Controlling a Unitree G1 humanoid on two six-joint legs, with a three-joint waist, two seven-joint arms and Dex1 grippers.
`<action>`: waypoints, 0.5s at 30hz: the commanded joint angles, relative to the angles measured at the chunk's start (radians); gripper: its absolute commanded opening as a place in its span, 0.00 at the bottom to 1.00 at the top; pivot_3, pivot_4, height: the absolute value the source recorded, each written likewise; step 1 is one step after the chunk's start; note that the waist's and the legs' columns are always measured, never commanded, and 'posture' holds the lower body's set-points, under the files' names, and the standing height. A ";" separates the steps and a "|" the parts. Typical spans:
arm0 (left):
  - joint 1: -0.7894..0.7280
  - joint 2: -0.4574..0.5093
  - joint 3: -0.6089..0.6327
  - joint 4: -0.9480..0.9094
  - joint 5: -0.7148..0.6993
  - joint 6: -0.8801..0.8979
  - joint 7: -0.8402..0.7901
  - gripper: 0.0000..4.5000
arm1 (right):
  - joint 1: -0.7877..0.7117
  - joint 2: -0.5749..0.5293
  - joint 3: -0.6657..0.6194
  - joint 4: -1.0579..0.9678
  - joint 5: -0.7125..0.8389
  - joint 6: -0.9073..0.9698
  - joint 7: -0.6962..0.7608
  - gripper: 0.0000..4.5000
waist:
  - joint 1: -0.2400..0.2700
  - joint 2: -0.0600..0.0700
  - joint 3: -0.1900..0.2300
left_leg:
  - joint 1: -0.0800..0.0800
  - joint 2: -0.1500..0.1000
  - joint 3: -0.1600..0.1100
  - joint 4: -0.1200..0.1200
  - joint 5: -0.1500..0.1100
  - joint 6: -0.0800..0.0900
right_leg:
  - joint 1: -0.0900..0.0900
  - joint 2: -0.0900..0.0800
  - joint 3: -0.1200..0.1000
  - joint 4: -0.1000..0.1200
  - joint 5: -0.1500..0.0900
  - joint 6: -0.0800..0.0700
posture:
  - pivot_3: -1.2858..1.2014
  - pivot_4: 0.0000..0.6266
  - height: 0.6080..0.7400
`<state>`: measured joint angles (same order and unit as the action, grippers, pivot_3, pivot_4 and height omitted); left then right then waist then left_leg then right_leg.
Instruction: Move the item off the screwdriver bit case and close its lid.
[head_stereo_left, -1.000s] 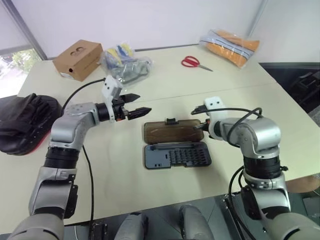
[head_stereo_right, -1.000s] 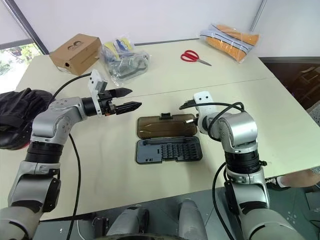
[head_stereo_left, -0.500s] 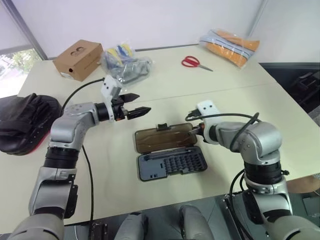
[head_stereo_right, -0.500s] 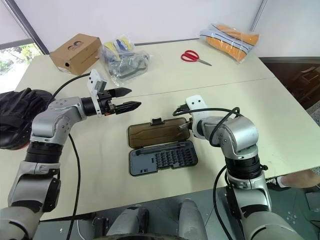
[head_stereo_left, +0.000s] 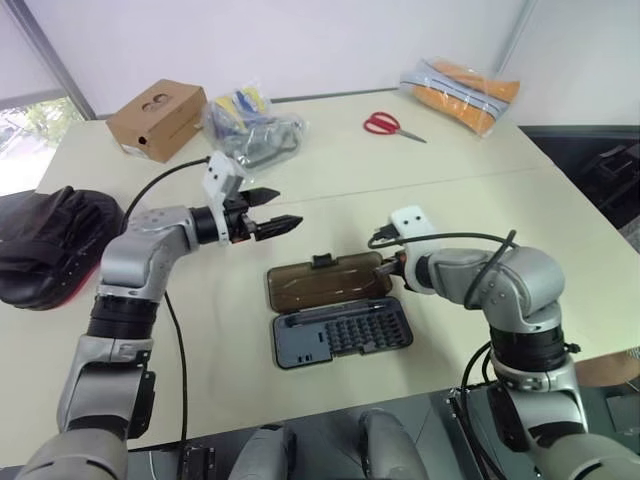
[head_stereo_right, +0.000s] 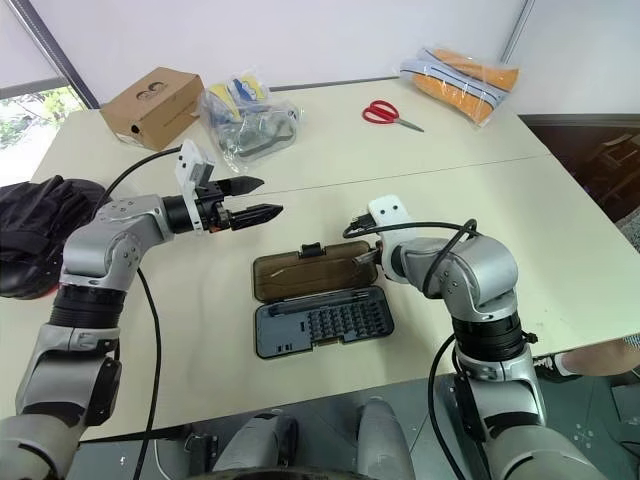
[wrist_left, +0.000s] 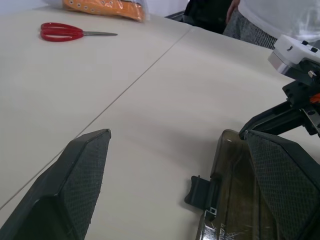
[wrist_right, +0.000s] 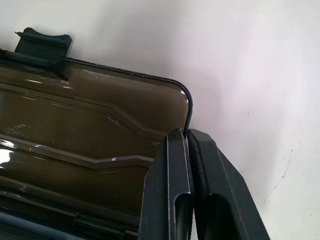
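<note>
Case (head_stereo_left: 338, 310) sits open on the desk (head_stereo_left: 560, 230), mid-front, right in front of me. Lid (head_stereo_left: 328, 281) is folded back flat on the far side of the tray, latch tab (head_stereo_left: 322, 261) on its far edge. Tray holds rows of small bits on its right part and one long slot along the hinge side with what looks like a driver handle (can't make it out properly).

Right tool (wrist_right: 188, 145) is clenched, fingers pressed together, with the lid's right edge pinched between the tips at the far right corner. From the head views the same tool (head_stereo_left: 388, 266) sits at the lid's right end.

Left tool (head_stereo_left: 276, 208) is released, fingers spread wide, hovering above the desk just beyond and left of the lid, holding nothing. Its wrist view looks across the lid toward the right tool.

Mitt (head_stereo_left: 45, 243) is off the case, well apart from it, at the desk's left edge, red underside showing along the rim.

Far side of the desk: cardboard box (head_stereo_left: 157, 119) with a dark printed logo on top, closed; a clear bag (head_stereo_left: 250, 128) with mixed tools in it, next to the box; red scissors (head_stereo_left: 390, 125); a second clear bag (head_stereo_left: 458, 92) with orange contents at the far right.
</note>
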<state>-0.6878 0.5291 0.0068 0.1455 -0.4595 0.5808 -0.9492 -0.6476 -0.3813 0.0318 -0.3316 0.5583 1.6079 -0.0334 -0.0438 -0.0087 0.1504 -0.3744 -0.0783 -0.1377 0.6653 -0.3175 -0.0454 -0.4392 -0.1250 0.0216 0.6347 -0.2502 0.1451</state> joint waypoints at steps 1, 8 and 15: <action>0.005 0.000 0.024 -0.046 -0.015 0.001 0.009 1.00 | 0.001 -0.004 -0.011 -0.024 0.019 0.006 -0.035 0.14 | 0.000 0.000 0.000 | 0.000 0.000 0.000 0.000 0.000 0.000 | 0.000 0.000 0.000 0.000 0.000 0.000 | 0.52 0.24 1.00; 0.022 0.012 0.030 -0.075 -0.045 0.039 -0.013 1.00 | -0.008 -0.004 -0.031 -0.026 0.034 0.006 -0.063 0.89 | 0.000 0.000 0.000 | 0.000 0.000 0.000 0.000 0.000 0.000 | 0.000 0.000 0.000 0.000 0.000 0.000 | 0.52 0.24 1.00; 0.042 0.032 0.031 -0.102 -0.065 0.058 -0.042 1.00 | -0.043 -0.032 -0.059 -0.054 0.049 0.006 -0.034 0.99 | 0.001 0.000 0.000 | 0.000 0.000 0.000 0.000 0.000 0.000 | 0.000 0.000 0.000 0.000 0.000 0.000 | 0.52 0.24 1.00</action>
<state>-0.6470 0.5490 0.0160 0.0883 -0.5027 0.6415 -0.9768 -0.6593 -0.3994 0.0047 -0.3353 0.5957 1.6080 -0.0759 -0.0431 -0.0087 0.1504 -0.3746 -0.0783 -0.1376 0.6655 -0.3175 -0.0453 -0.4392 -0.1250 0.0216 0.6347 -0.2502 0.1451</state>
